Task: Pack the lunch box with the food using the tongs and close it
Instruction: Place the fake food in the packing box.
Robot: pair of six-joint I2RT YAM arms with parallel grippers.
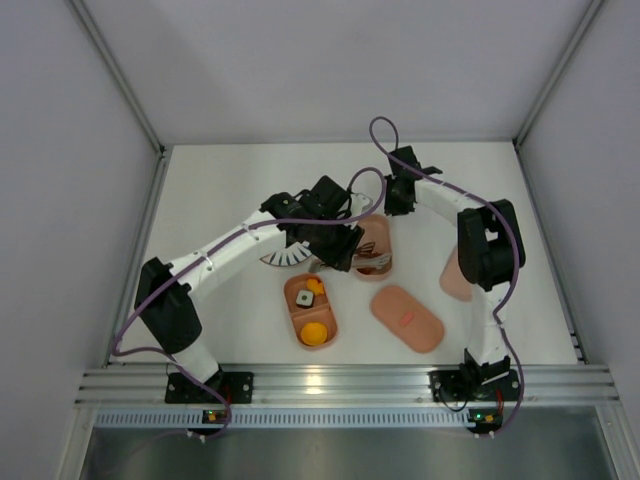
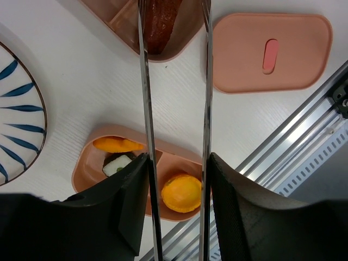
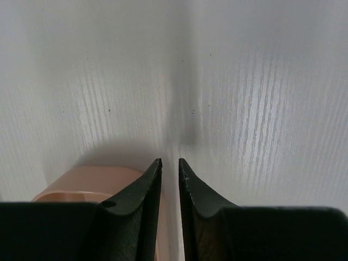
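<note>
My left gripper (image 1: 335,243) (image 2: 178,157) is part open around the tongs (image 2: 144,81). Their two silvery arms run apart out of my fingers toward the far tray (image 1: 377,250) (image 2: 182,49) of the lunch box. A dark brown piece of food (image 2: 160,22) lies in that tray, between the arms; the tong tips are over the tray. The near tray (image 1: 296,322) (image 2: 87,157) holds an orange piece (image 2: 117,144), a dark white-centred piece (image 2: 117,165) and a round yellow one (image 2: 181,193). My right gripper (image 1: 398,195) (image 3: 169,160) is nearly shut beside the far tray's rim (image 3: 92,182).
A pink lid with a red mark (image 1: 407,318) (image 2: 244,54) lies right of the near tray. Another pink lid (image 1: 455,275) is partly hidden behind the right arm. The striped plate (image 1: 283,260) (image 2: 19,109) sits under the left arm. The metal rail (image 1: 320,385) runs along the front.
</note>
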